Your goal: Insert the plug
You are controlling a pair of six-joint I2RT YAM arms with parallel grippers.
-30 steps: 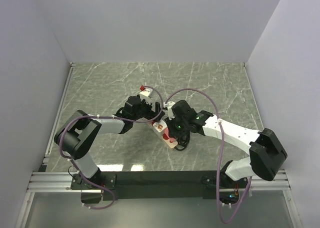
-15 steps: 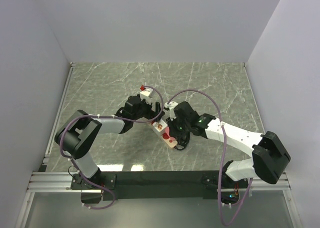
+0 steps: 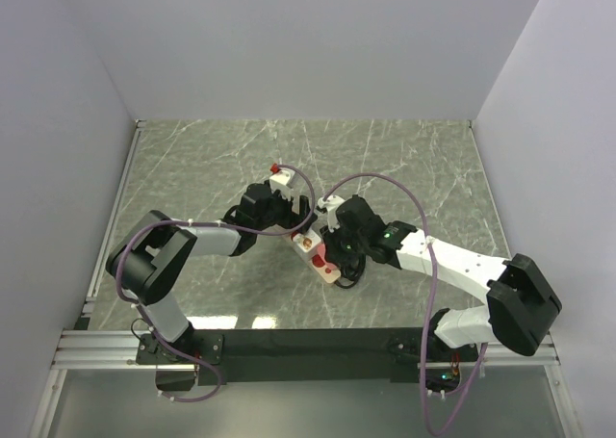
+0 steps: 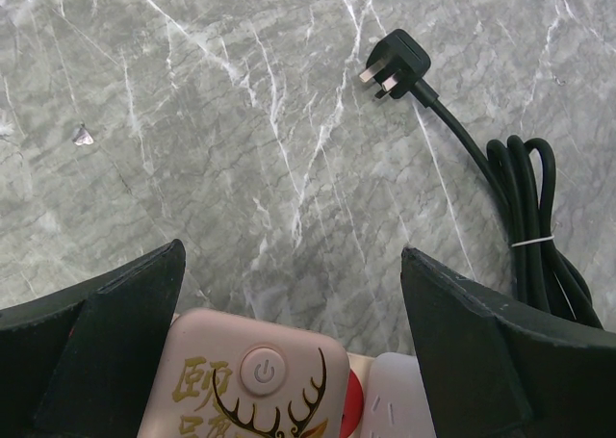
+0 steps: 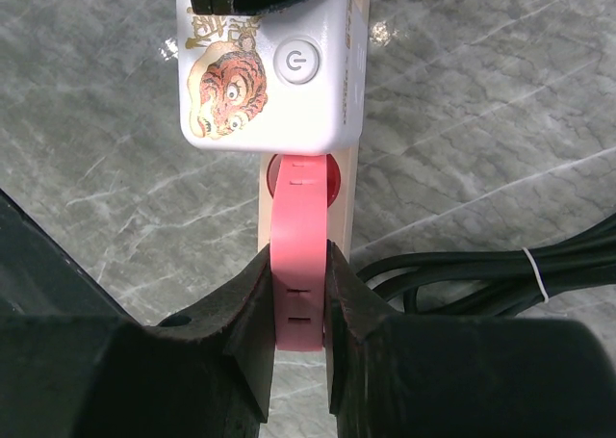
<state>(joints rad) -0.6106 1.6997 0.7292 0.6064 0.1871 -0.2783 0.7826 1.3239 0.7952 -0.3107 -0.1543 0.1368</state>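
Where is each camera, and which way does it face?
Top external: above, behind the bases, facing down at the marble table; both arms show.
Left wrist: on the left gripper, facing down between open fingers at deer adapter, black plug.
Right wrist: on the right gripper, facing down its fingers, shut on pink plug.
Shared: both wrist views show the black cable.

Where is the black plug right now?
In the left wrist view, the black plug lies on the marble table at upper right, beyond the power strip, its bundled cable trailing down the right side.
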